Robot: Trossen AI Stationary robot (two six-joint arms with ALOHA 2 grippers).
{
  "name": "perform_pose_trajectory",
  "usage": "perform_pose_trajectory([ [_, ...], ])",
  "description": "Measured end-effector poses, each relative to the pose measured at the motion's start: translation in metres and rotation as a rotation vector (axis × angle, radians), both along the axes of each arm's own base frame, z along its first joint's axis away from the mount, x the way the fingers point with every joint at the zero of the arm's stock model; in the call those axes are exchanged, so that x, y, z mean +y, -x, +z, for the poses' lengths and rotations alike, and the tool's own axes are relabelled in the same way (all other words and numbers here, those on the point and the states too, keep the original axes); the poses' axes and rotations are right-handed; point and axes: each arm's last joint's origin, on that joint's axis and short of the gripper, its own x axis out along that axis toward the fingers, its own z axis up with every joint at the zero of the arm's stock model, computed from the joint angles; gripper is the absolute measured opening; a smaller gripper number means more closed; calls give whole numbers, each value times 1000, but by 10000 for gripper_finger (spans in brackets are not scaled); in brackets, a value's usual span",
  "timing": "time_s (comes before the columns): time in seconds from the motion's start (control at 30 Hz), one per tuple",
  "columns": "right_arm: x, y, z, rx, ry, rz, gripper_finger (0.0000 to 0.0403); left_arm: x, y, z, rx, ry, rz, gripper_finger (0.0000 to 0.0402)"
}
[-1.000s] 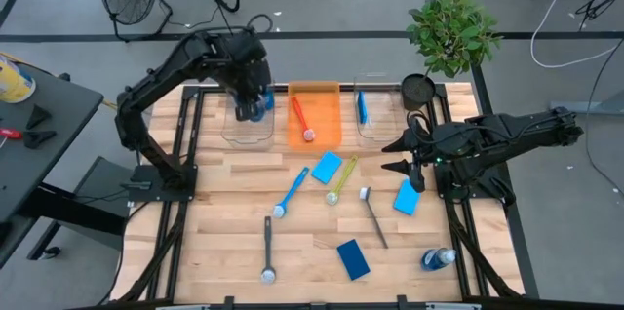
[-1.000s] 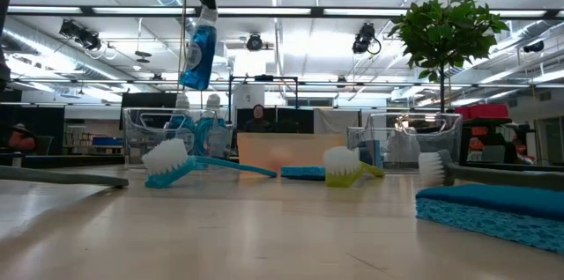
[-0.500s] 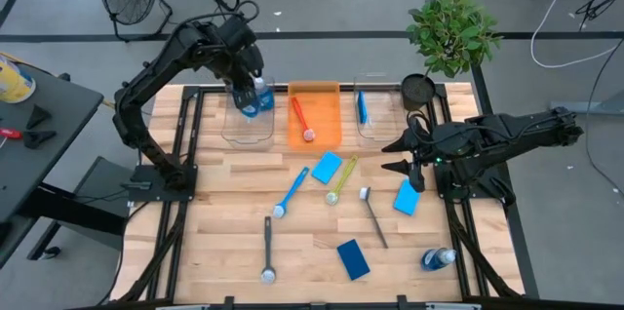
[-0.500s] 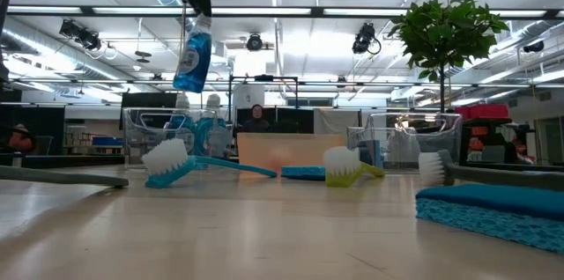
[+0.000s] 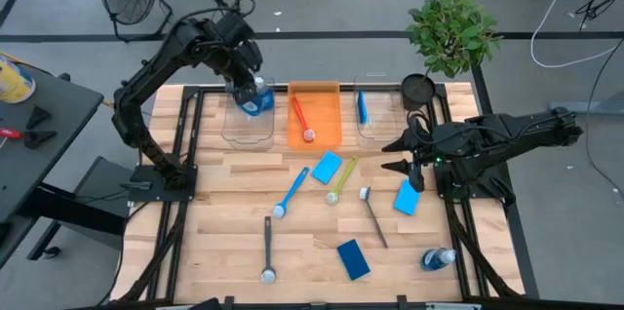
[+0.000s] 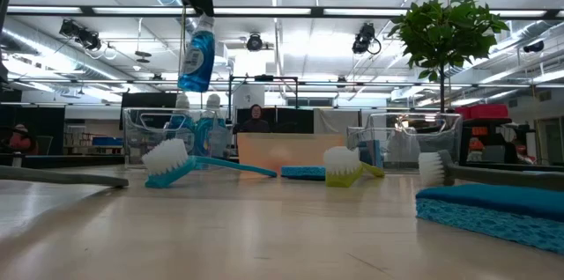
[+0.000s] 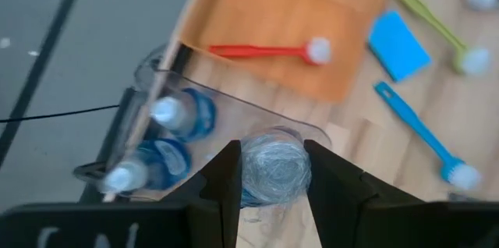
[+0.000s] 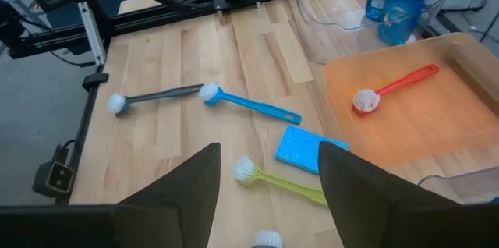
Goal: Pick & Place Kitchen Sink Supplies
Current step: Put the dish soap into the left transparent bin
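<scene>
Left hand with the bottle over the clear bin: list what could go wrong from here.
1. The left hand grips the bottle near its top, and it hangs tilted; it could slip or swing.
2. Two bottles already stand in the clear bin; a lowered bottle might knock them.
3. A drop may land it on the bin's rim, not inside.

High view: looks straight down from above, far enough to take in the whole counter point(image 5: 302, 251) and both arms.
Low view: sits at counter height, facing level toward the orange bin point(image 6: 280, 152) and the room behind it.
Left wrist view: close, looking down onto the clear bin point(image 7: 148, 123) beside the orange bin.
Right wrist view: slants across the counter toward the orange bin.
Shared: the orange bin appears in all four views.
</scene>
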Motion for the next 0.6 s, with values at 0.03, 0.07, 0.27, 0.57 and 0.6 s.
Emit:
perform_pose_trajectory([
  [0.03,0,0,0,-2,5,-8,217,2,0,1,-9,-11,9,121],
  [0.07,0,0,0,-2,7,-11,217,4,0,1,-18,-18,19,121],
  [0.27,0,-1,1,-11,4,-11,217,13,3,3,-71,-16,72,121],
  [0.57,1,-4,3,-48,-5,-10,217,4,7,5,-62,29,72,121],
  [0.6,1,-5,3,-48,-5,-10,217,2,10,6,-54,33,67,121],
])
